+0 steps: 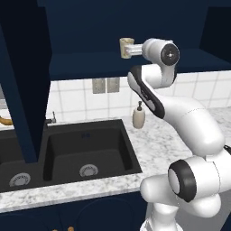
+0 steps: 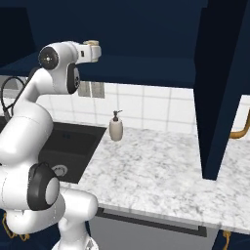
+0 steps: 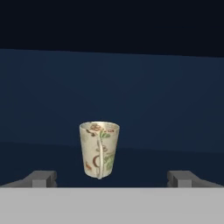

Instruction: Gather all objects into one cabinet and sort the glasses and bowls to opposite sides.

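Standing upright on the cabinet shelf: tumbler, cream with reddish and green mottling, long axis vertical, mouth up.
Tumbler from the fingers: straight ahead of the hand and a little toward the tip that sits on the left in the hand view; it lies beyond the tips, not between them, with bare shelf showing on both sides.
Fingers: spread wide and released, one light grey tip at each lower corner of the hand view, nothing between them.
Gripper: raised to shelf level, pointing level into the cabinet; in the left base view the tumbler shows right at its front end, and the right base view puts the tumbler likewise at the nose of the gripper.
Contact: I cannot tell from the base views whether the hand touches the cup; the hand view suggests a gap.
Arm pose: rising from the base, elbow bent up over the surface, forearm folded back, wrist turned so the hand lies level and reaches in over the shelf lip.
Cabinet: dark navy, door swung open, deep dark inside; the shelf around the cup is bare as far as I can see.
Surface below: marble, with a soap bottle against the tiles beside the sink.
Likely step: either a straight push forward to take the cup, or a pull-back after setting it down; these views fit both.
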You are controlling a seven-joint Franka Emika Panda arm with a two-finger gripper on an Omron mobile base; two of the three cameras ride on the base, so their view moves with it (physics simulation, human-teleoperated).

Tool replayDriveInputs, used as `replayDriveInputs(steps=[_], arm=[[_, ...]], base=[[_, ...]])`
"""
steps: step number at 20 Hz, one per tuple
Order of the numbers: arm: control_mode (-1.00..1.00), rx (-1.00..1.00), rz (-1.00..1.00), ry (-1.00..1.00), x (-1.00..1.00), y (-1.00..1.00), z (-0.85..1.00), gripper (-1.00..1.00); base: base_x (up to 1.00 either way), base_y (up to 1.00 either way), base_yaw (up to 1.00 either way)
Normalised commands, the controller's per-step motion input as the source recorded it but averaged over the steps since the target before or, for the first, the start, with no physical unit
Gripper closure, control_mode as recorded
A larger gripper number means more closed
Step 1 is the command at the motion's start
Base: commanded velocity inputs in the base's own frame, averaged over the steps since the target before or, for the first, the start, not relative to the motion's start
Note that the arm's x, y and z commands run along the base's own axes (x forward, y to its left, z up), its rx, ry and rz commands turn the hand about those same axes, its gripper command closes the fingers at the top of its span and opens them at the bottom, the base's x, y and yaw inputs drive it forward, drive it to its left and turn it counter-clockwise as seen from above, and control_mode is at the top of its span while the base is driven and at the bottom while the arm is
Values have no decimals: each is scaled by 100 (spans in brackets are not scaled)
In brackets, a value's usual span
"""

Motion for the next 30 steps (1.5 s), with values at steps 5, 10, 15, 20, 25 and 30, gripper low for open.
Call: replayDriveInputs(steps=[5,10,15,20,25,30], arm=[[-100,0,0,1,0,0,-7,-100],[-100,1,0,0,4,0,-5,-100],[-100,0,0,0,14,0,-4,-100],[-100,0,0,0,16,0,-3,-100],[-100,0,0,0,11,2,-7,-100],[-100,0,0,0,15,29,-12,-100]], base=[[0,0,0],[0,0,0],[0,0,0],[0,0,0],[0,0,0],[0,0,0]])
